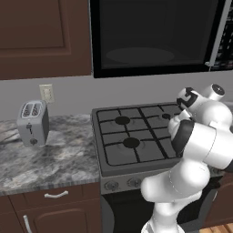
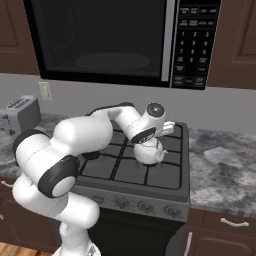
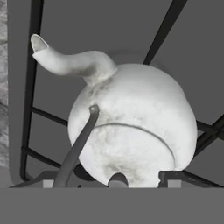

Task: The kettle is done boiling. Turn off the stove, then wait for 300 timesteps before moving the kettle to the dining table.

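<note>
Figure: the white kettle (image 3: 131, 127) stands on the black grate of the stove (image 1: 132, 136), at the front burner on the side nearest the stone-topped table (image 2: 220, 165), with the microwave (image 2: 120, 40) hanging above. In the right base view the kettle (image 2: 150, 152) sits directly under the claw (image 2: 150, 142), which hangs close over its lid. In the hand view the two dark fingertips (image 3: 170, 177) rise at either side of the lid knob, with the thin wire handle (image 3: 78, 144) arching up past one of them; the claw appears spread with nothing pinched, though whether it already touches the handle cannot be told. The spout (image 3: 65, 61) points away from the claw.

Handling, as a judgement: the body looks rigid, smooth and rounded, so a pinch on its sides would likely slip. The wire handle is the natural hold, taken at its crown above the lid. Hung from there the kettle may swing, and any water would add weight, so a slow, level carry suits it. The toaster (image 1: 32, 122) stands well apart on the far table
</note>
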